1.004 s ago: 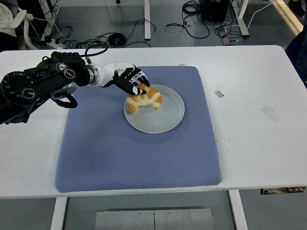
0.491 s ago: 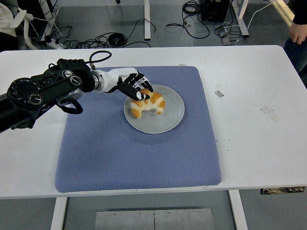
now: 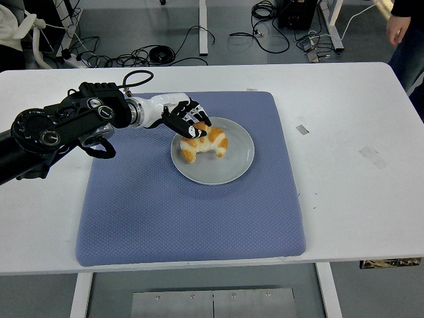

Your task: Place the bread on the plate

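The bread (image 3: pixel 205 144) lies on the plate (image 3: pixel 232 169) (left of its middle), which sits on the mat (image 3: pixel 165 212)

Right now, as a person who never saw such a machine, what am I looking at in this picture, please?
This is one view from a camera high on a humanoid robot, looking down over its white table. The black arm entering from the left ends in a five-fingered left hand. Its fingers are curled over a croissant-shaped bread, touching its top. The bread lies on a round grey plate, and the plate sits on a blue mat that covers the middle of the table. The robot's right arm is not in the picture. Small pieces of tape are stuck on the table to the right of the mat. Beyond the table you see the floor with cables, and part of a person at the top right corner.
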Action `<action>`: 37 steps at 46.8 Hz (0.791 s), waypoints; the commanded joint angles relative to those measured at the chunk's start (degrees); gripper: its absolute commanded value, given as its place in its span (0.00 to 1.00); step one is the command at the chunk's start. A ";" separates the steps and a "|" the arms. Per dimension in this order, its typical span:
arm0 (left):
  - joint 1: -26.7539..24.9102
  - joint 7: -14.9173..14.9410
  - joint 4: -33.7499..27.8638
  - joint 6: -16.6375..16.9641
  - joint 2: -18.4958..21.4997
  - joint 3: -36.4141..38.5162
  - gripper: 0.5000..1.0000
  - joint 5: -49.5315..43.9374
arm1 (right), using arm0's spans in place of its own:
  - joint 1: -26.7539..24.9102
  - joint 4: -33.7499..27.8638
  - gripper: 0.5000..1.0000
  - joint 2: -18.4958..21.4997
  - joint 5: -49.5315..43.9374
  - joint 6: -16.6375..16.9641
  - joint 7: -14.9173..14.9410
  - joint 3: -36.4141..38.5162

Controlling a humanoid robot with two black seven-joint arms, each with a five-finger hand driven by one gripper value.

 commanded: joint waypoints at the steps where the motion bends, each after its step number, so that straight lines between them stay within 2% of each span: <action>1: 0.12 -0.01 0.00 0.57 -0.13 -0.07 0.28 -0.04 | 0.00 0.00 1.00 0.00 0.07 0.00 0.00 0.00; 6: 0.12 -0.10 0.00 1.01 -0.30 -0.24 0.35 -0.04 | 0.00 0.00 1.00 0.00 0.08 0.00 0.00 0.00; 15: 0.21 -0.01 0.00 1.10 -0.39 -0.24 0.65 -1.01 | 0.00 0.00 1.00 0.00 -0.01 0.00 0.00 0.00; 20: 0.21 -0.01 0.00 1.01 -0.30 -0.15 0.90 -1.71 | 0.00 0.00 1.00 0.00 -0.01 0.00 0.00 0.00; 23: 0.21 -0.01 0.00 1.01 -0.30 0.02 0.93 -2.06 | 0.00 0.00 1.00 0.00 -0.01 0.00 0.00 0.00; 37: -0.14 0.08 0.00 1.01 -0.21 -0.51 0.95 -2.41 | 0.00 0.00 1.00 0.00 -0.01 0.00 0.00 0.00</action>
